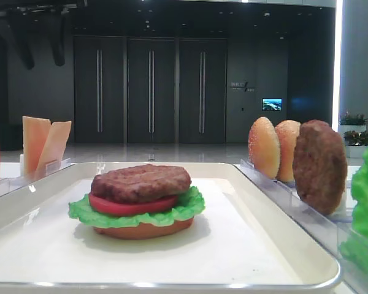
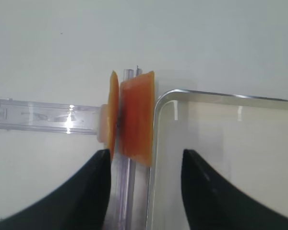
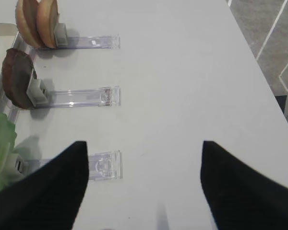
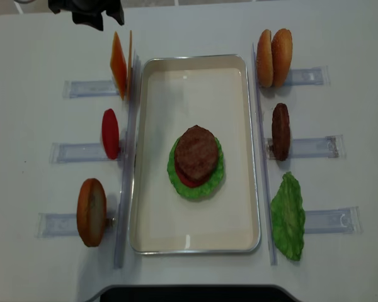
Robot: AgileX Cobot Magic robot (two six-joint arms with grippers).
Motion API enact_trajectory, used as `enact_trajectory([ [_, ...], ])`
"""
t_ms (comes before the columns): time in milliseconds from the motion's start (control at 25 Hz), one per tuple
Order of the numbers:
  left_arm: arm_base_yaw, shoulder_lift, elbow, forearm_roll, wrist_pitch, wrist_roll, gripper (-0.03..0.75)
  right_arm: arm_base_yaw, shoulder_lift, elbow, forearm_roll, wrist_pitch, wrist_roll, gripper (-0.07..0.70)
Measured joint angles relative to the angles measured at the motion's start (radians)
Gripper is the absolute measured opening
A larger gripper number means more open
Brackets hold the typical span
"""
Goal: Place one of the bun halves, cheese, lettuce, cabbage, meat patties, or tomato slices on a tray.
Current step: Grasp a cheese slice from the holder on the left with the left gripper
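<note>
The tray (image 4: 195, 239) sits in the middle of the white counter (image 4: 25, 94), long side running away from the near edge. In it, about centred, is a half-built burger: a flat bun bottom (image 1: 144, 229), lettuce (image 1: 86, 212) ruffling out all round, a tomato slice (image 1: 132, 206) and a patty (image 1: 141, 182) on top.

Clear holders flank the tray on both sides. On the left row, two cheese slices (image 4: 119, 65) stand on edge at the far corner, just outside the rim; in the left wrist view they lean side by side, the nearer one almost touching the tray's rounded corner. A spare tomato (image 4: 110, 133) stands in the middle holder and a bun (image 4: 91, 212) in the near one. On the right row stand two bun tops (image 4: 274, 57) at the far end, a second patty (image 4: 280, 131) in the middle, and a loose lettuce leaf (image 4: 288, 217) nearest.

The left pincer (image 2: 144, 184) hangs above the cheese with its dark fingers (image 2: 89, 191) spread apart, one over the left slice's near end and one over the tray's edge, the right slice between them; nothing is gripped. From overhead its arm (image 4: 88, 11) shows only as a dark shape at the far-left edge.

The right pincer (image 3: 144, 184) hovers over bare counter beside the right-hand holders, fingers wide and holding nothing.
</note>
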Motion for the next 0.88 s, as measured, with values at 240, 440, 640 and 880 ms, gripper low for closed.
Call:
enact_trajectory([
  [240,0.0,0.047,-0.003,-0.001,-0.033,-0.012,0.366,0.0,0.0,0.0,0.0,0.0,0.0,0.472],
  [440,0.0,0.121,-0.003,-0.006,-0.088,-0.012,0.366,0.0,0.0,0.0,0.0,0.0,0.0,0.472],
  [640,0.0,0.171,-0.004,-0.006,-0.109,-0.011,0.366,0.0,0.0,0.0,0.0,0.0,0.0,0.472],
  [880,0.0,0.232,-0.004,-0.005,-0.128,-0.011,0.356,0.0,0.0,0.0,0.0,0.0,0.0,0.472],
])
